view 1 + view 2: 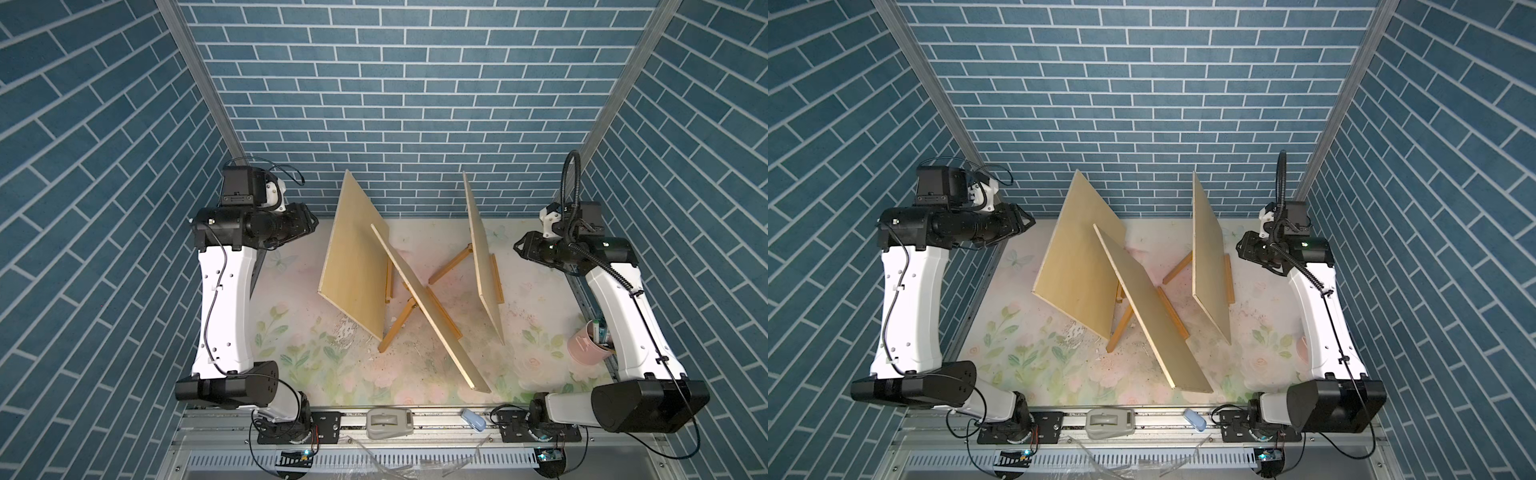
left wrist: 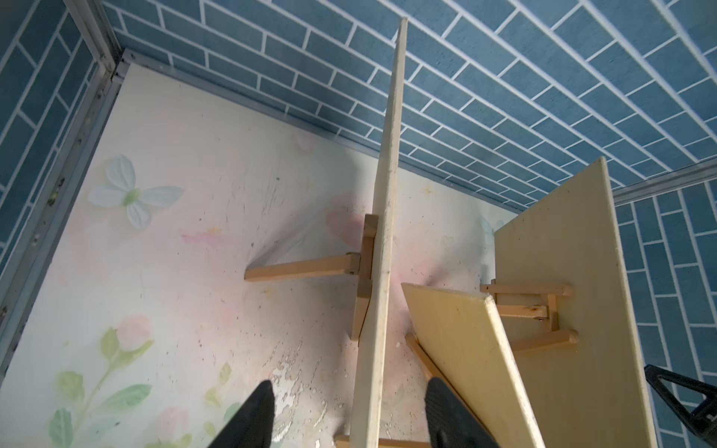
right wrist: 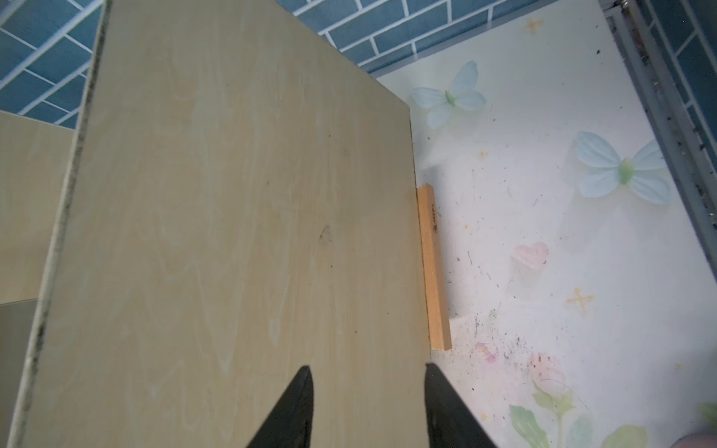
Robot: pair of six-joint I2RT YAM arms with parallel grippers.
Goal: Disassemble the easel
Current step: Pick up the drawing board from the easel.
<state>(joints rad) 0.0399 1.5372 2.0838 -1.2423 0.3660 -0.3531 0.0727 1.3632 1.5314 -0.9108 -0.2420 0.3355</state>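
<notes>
Three easels (image 1: 397, 328) bearing boards (image 1: 353, 257) stand at centre in both top views; left gripper (image 1: 309, 222) at nine o'clock, right gripper (image 1: 519, 245) at three. Wrist views: both jaws parted, empty (likely light, stiff ply; pinch a top edge).

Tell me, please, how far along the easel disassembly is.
Nothing looks done: the three plywood boards stand on small wooden easels. In hand: nothing; the left gripper and right gripper hang open beside them, touching nothing. Left: everything, lifting each board off and taking the easels apart.
</notes>
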